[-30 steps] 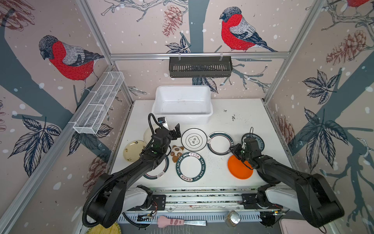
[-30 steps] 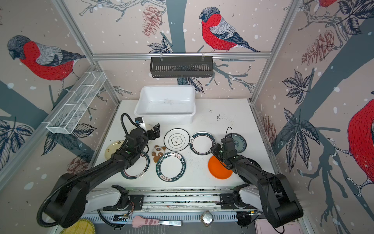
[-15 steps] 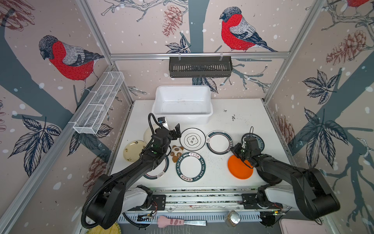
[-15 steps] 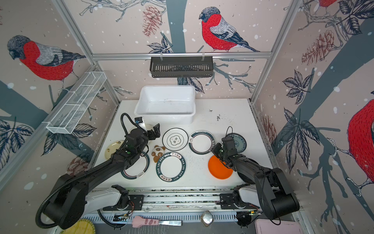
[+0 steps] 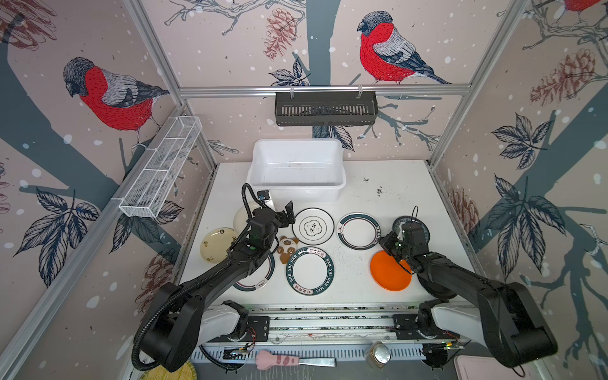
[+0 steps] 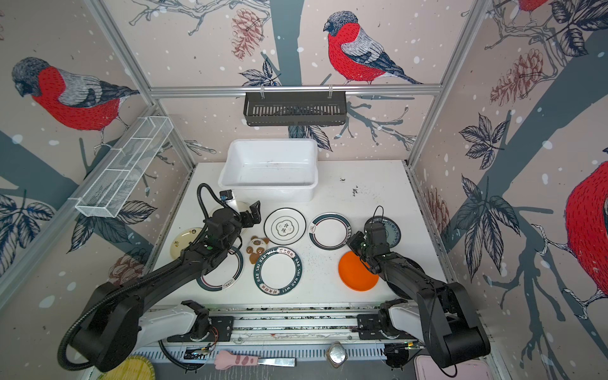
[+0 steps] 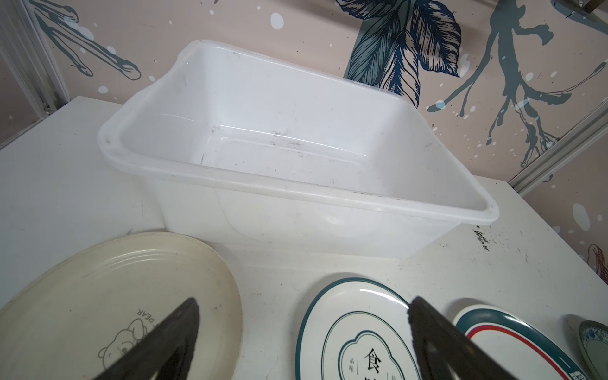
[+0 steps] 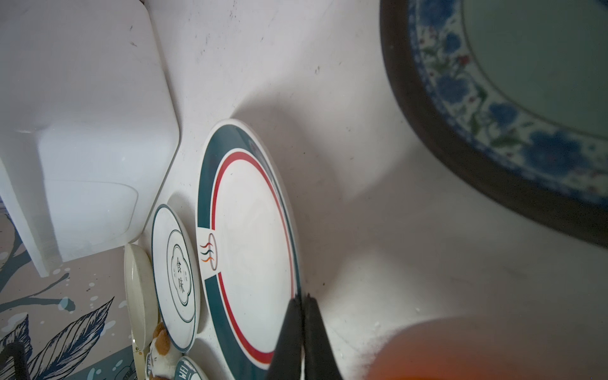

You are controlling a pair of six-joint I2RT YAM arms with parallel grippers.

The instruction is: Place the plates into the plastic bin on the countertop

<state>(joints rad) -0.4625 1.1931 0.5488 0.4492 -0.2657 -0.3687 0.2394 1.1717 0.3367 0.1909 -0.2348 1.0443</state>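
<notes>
- Plastic bin (image 5: 296, 194) is set at the back of the countertop (image 5: 394, 197), long axis across it, mouth up; only its scuffed floor is seen inside.
- Plates (image 5: 310, 270) are laid flat, face up, in front of it.
- Left gripper (image 7: 302, 304) is spread wide beside the cream plate (image 7: 108, 296), nothing held.
- Right gripper (image 8: 302, 301) is pressed together at the rim of the green-and-red-ringed plate (image 8: 253, 246); a hold cannot be confirmed.
- Bear print (image 7: 123, 342) is read only in the left wrist view.
</notes>
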